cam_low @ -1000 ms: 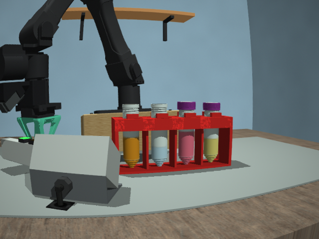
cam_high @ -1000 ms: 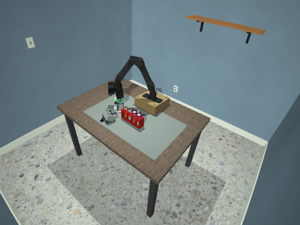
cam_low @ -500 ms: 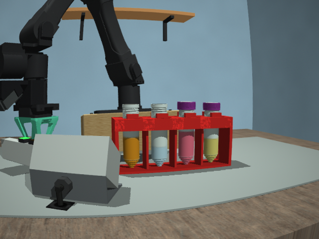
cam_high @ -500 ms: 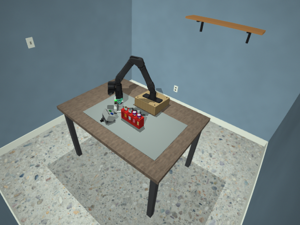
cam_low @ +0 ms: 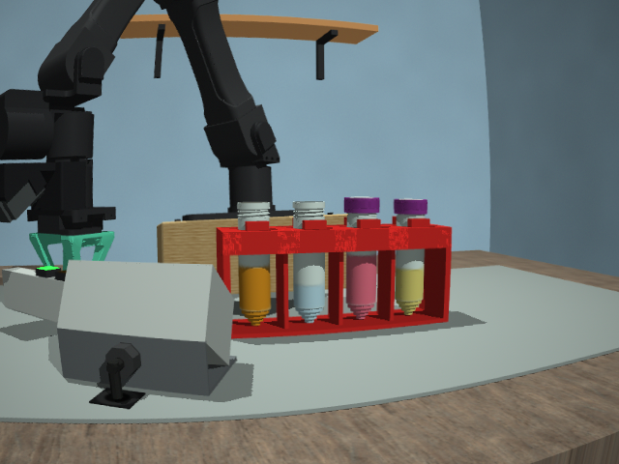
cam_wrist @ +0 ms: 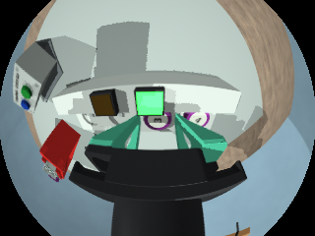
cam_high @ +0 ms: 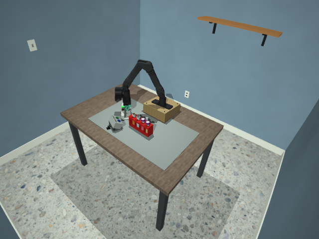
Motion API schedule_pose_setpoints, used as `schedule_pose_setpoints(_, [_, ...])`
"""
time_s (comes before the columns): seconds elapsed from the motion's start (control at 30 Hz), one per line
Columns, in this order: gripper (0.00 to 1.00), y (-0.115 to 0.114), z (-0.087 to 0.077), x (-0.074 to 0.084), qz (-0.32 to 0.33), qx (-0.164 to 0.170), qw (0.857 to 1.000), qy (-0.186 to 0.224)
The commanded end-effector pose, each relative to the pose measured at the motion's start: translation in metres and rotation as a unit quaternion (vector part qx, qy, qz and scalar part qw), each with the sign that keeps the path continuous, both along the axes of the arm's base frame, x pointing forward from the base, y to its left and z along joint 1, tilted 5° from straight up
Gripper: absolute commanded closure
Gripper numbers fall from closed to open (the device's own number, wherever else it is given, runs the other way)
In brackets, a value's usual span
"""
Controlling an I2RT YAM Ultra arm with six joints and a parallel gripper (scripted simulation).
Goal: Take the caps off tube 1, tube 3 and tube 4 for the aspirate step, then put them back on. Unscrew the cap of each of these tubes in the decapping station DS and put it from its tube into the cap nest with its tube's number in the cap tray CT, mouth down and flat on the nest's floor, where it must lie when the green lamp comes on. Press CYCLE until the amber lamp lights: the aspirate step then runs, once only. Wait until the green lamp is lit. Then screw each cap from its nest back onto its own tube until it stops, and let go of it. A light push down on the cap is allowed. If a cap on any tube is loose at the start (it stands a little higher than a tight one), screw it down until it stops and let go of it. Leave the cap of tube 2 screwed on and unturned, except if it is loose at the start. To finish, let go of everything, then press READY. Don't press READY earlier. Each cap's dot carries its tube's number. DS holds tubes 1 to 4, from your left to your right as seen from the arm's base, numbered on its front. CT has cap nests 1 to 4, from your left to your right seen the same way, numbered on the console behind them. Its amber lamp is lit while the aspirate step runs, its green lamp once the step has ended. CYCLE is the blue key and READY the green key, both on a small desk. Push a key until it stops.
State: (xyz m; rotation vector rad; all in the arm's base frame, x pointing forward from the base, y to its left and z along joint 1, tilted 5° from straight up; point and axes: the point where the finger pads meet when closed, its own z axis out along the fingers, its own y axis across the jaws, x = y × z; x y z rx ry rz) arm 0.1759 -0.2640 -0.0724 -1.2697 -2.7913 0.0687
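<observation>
The red decapping station [cam_low: 334, 272] holds four tubes. In the exterior view, the orange tube [cam_low: 253, 264] and the pale blue tube [cam_low: 309, 262] stand with bare threads, while the pink tube [cam_low: 361, 254] and the yellow tube [cam_low: 409, 254] carry purple caps. My gripper [cam_low: 70, 251] is low over the cap tray, its fingertips hidden behind the key desk [cam_low: 142, 327]. In the wrist view two purple caps lie in the tray. My green fingers are open on either side of one cap [cam_wrist: 156, 121]; the other cap [cam_wrist: 197, 118] lies beside it. The green lamp [cam_wrist: 150, 100] is lit and the amber lamp [cam_wrist: 104, 102] is dark.
The key desk [cam_wrist: 33, 79] with the green key [cam_wrist: 27, 89] and the blue key [cam_wrist: 26, 104] stands close to the tray, with the red station [cam_wrist: 61, 146] beside it. The arm's wooden base box [cam_high: 161, 110] stands behind the station.
</observation>
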Motion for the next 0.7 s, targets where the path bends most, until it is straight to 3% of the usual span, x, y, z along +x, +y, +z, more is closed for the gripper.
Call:
schedule_pose_setpoints(0.0, [0.53, -0.0038, 0.0024, 0.0025, 0.001, -0.007, 1.000, -0.005])
schedule_pose_setpoints(0.1, [0.53, -0.0037, 0.0022, 0.0025, 0.001, -0.007, 1.000, -0.005])
schedule_pose_setpoints(0.13, [1.00, -0.0037, 0.0022, 0.0025, 0.001, -0.007, 1.000, -0.005])
schedule_pose_setpoints(0.6, [1.00, -0.0037, 0.0022, 0.0025, 0.001, -0.007, 1.000, -0.005])
schedule_pose_setpoints(0.67, [1.00, -0.0035, 0.0121, 0.0032, 0.001, -0.007, 1.000, -0.005])
